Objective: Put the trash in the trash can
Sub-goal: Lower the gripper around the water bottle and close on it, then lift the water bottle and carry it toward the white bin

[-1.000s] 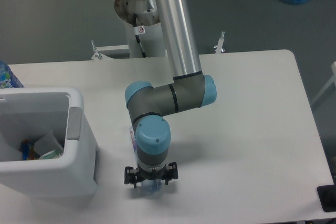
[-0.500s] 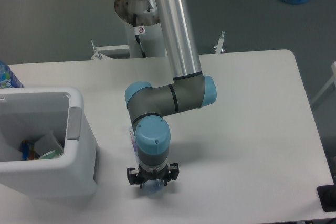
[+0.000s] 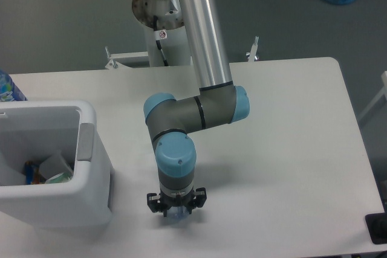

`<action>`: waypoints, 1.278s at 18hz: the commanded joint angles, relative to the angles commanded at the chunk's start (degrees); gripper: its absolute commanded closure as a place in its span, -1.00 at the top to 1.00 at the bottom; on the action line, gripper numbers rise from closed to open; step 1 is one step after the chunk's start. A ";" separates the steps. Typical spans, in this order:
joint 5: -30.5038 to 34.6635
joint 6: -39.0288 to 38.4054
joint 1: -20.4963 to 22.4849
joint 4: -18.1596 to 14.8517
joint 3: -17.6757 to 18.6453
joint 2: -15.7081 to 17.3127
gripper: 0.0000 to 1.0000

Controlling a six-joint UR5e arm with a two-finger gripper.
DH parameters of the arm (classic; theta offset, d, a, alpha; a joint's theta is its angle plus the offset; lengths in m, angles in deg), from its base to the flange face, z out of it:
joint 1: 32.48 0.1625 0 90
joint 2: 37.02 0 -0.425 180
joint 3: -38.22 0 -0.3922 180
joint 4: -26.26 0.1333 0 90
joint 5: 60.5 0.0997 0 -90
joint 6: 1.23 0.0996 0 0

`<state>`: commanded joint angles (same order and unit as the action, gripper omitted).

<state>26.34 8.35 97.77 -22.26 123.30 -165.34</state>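
from above we see a white table (image 3: 290, 149) with the robot arm (image 3: 202, 58) reaching down from twelve o'clock, its gripper (image 3: 176, 211) pointing straight down near the six o'clock edge. its fingers sit narrowly around a small clear, bluish plastic item (image 3: 176, 216), mostly hidden beneath the wrist, though we cannot tell how firmly it is pinched. the trash can (image 3: 91, 173), a white boxy bin holding some scraps, stands just beside the gripper at nine o'clock.

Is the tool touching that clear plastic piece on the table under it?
Cannot tell. In the camera view the tool sits right over the clear plastic piece, and the wrist hides the fingertips, so neither contact nor gap shows.
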 joint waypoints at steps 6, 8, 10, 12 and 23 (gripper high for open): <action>0.00 0.00 0.00 0.00 0.00 0.44 0.17; 0.00 0.00 0.00 0.00 0.00 0.44 0.17; 0.00 0.09 0.09 0.00 0.00 0.44 0.17; 0.00 0.35 0.09 -0.09 0.09 1.23 0.17; -1.92 5.98 2.99 2.71 -9.84 10.19 0.17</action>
<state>24.41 14.33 100.76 -19.55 113.47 -155.15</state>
